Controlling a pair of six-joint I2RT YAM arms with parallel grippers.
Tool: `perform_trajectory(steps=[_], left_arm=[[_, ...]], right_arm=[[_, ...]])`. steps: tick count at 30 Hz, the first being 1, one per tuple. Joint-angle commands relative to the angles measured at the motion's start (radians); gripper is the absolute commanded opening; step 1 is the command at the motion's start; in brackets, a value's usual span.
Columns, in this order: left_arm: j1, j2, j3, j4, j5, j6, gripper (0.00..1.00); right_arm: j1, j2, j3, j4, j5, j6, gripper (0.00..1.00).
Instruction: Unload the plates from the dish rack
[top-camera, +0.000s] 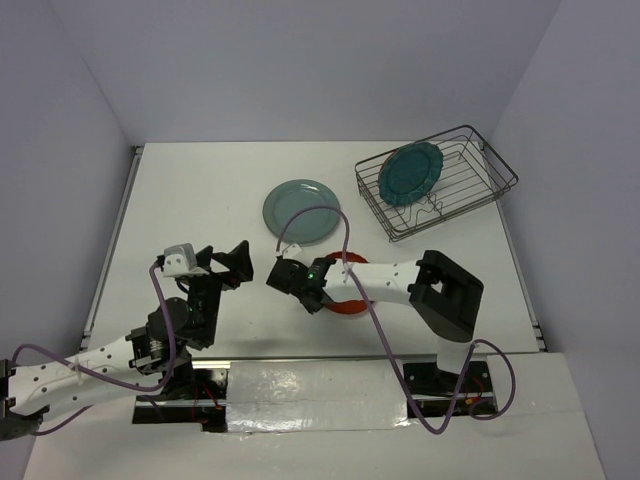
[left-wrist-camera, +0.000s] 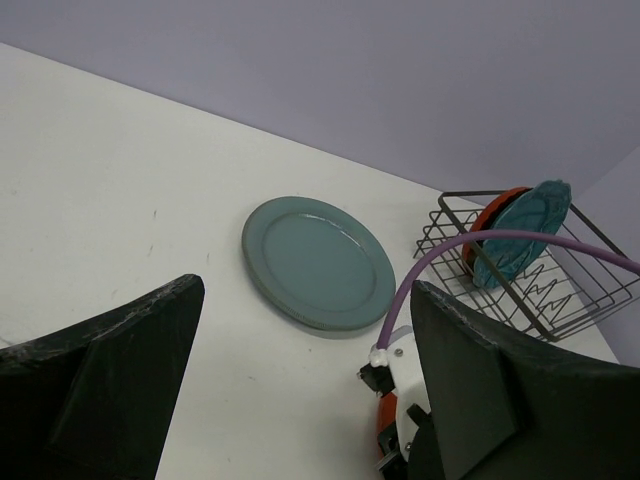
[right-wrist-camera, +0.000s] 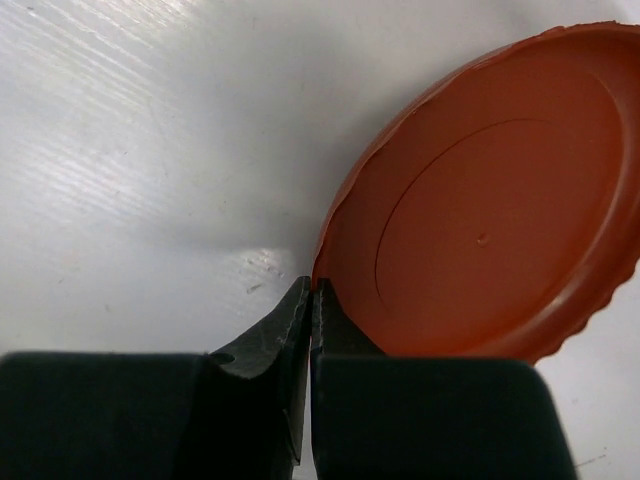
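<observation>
The pale grey-green plate (top-camera: 302, 211) lies flat on the table mid-back; it also shows in the left wrist view (left-wrist-camera: 318, 262). The dark wire dish rack (top-camera: 500, 165) stands at the back right with the teal scalloped plate (top-camera: 410, 173) upright in it. In the left wrist view a red-orange plate (left-wrist-camera: 492, 213) stands behind the teal plate (left-wrist-camera: 522, 235) in the rack (left-wrist-camera: 545, 300). My right gripper (right-wrist-camera: 311, 290) is shut beside the rim of another red-orange plate (right-wrist-camera: 490, 220), low over the table (top-camera: 345, 304). My left gripper (top-camera: 235, 262) is open and empty, left of it.
The right arm's purple cable (top-camera: 330, 215) loops over the grey-green plate's near edge. The right arm (top-camera: 400, 280) reaches left across the table's front. White walls close the table's back and sides.
</observation>
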Motion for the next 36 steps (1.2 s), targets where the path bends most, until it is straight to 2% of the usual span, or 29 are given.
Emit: perform_trajectory(steps=[1, 7, 10, 12, 13, 17, 21, 25, 28, 32, 36], left_arm=[[-0.006, 0.001, 0.004, 0.040, -0.016, 0.005, 0.97], [-0.004, -0.004, 0.004, 0.040, -0.011, 0.005, 0.97], [-0.006, -0.002, 0.004, 0.041, -0.011, 0.006, 0.97], [-0.006, 0.002, 0.004, 0.041, -0.013, 0.006, 0.97], [-0.006, 0.006, 0.004, 0.041, -0.013, 0.006, 0.97], [-0.006, 0.012, 0.007, 0.040, -0.018, 0.006, 0.97], [-0.006, 0.007, 0.005, 0.040, -0.015, 0.006, 0.97], [-0.006, 0.009, 0.005, 0.041, 0.002, 0.009, 0.97], [-0.006, 0.015, 0.004, 0.049, 0.007, 0.015, 0.97], [-0.006, 0.033, 0.007, 0.061, 0.018, 0.032, 0.97], [-0.006, 0.076, 0.019, 0.063, 0.039, 0.041, 0.98]], right_arm=[[0.009, 0.021, 0.024, 0.030, 0.021, 0.012, 0.05], [0.023, 0.029, 0.033, 0.025, 0.007, 0.004, 0.19], [0.031, 0.021, 0.033, 0.025, -0.001, 0.004, 0.23], [0.034, 0.013, 0.032, 0.028, -0.004, -0.001, 0.31], [0.037, 0.012, 0.033, 0.027, -0.004, -0.002, 0.39], [0.043, -0.008, 0.047, 0.014, -0.002, -0.011, 0.40], [0.040, -0.108, 0.074, -0.024, 0.015, -0.028, 0.39], [0.008, -0.200, 0.189, -0.093, 0.079, -0.047, 0.38], [-0.066, -0.241, 0.280, -0.124, 0.101, -0.063, 0.38], [-0.234, -0.292, 0.375, -0.098, 0.111, -0.034, 0.38], [-0.453, -0.283, 0.470, -0.056, 0.125, 0.042, 0.38]])
